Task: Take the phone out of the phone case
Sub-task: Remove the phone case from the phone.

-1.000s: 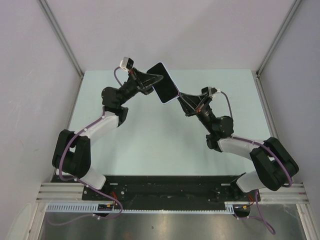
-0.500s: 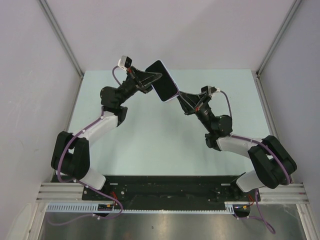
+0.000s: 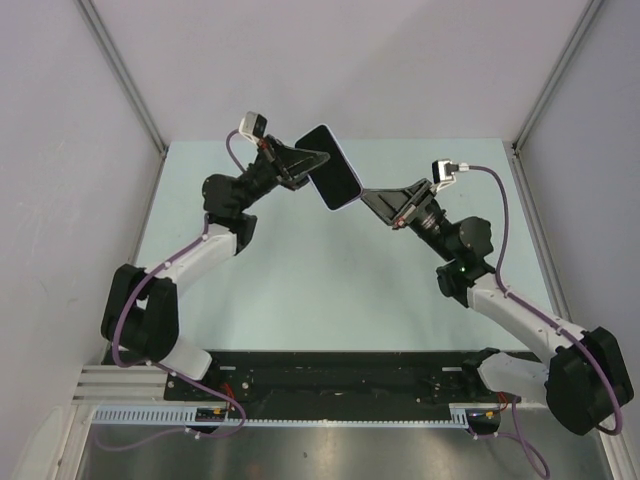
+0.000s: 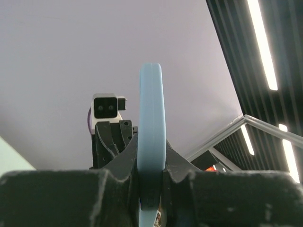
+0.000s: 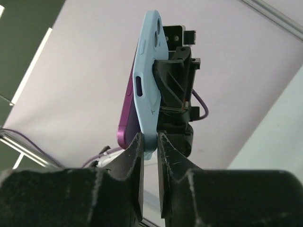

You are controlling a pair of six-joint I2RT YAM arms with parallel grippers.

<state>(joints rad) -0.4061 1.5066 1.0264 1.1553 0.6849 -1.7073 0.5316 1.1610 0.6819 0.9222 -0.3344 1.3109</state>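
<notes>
The phone [image 3: 332, 180], dark screen up in a light blue case, is held in the air above the far middle of the table. My left gripper [image 3: 316, 162] is shut on its left side; in the left wrist view the case's blue edge [image 4: 151, 118] stands clamped between my left gripper's [image 4: 151, 158] jaws. My right gripper [image 3: 366, 197] is shut on the near right corner. In the right wrist view my right gripper [image 5: 150, 138] pinches the case's [image 5: 148, 80] lower corner, and the purple phone [image 5: 127, 113] stands slightly off the case there.
The pale green table [image 3: 330, 290] lies below, with grey walls on three sides. Metal frame posts [image 3: 125, 75] run up the back corners. The arms' base rail [image 3: 330, 385] lies along the near edge.
My right arm has swung out to the right and stretched, with its gripper still at the phone's near right corner. The phone and my left gripper have hardly moved.
</notes>
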